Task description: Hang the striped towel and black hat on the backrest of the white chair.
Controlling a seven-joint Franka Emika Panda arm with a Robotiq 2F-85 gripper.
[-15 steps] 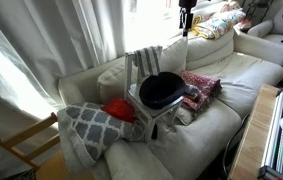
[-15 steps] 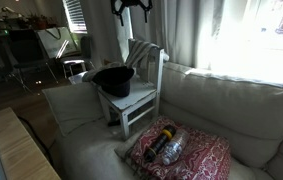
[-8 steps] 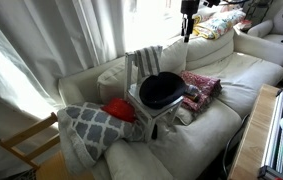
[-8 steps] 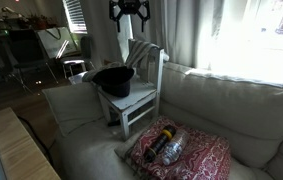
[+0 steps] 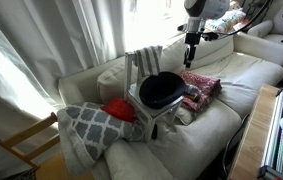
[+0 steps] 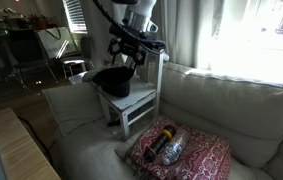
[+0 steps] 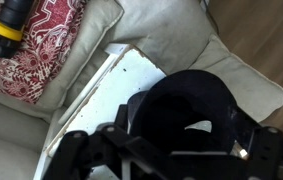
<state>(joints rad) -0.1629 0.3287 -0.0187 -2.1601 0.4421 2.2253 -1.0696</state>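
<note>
The gripper, fingers apart, hovers above the black hat on the white chair; striped towel drapes the backrest.

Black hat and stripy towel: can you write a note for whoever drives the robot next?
End effector: open and empty, hovering above the black hat.
Striped towel: draped over the backrest of the white chair. Done.
Black hat: lying on the chair's seat, not yet hung.
Left: grasp the hat, probably by its brim, and hang it on the backrest beside the towel.
</note>
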